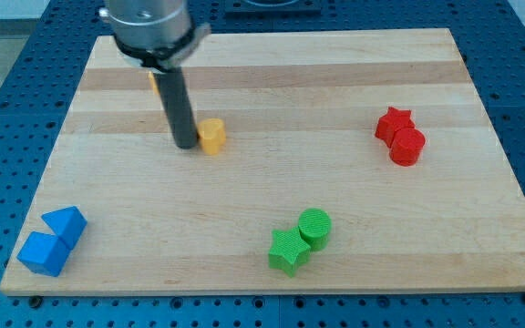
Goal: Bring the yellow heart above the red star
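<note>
tip: my tip [186, 144] is resting on the worktop [272, 210], touching the yellow heart's left side.
yellow heart: the yellow heart [211, 136] is lying at 3 o'clock from my tip, left of centre.
red star: the red star [393, 122] is sitting well apart, at 3 o'clock from the heart, touching a red cylinder [407, 146].
goal: the spot at the star's 12 o'clock is lying up and right.
pincer: there is no pincer, only 1 rod, so nothing is opening or clamping.
other yellow block: an orange-yellow block [154, 83] is peeking out behind the rod.

The arm comes in from the view's top left, its grey metal collar cut off by the frame edge. From it a straight dark rod hangs nearly upright, and my tip [186, 145] rests at board height.
</note>
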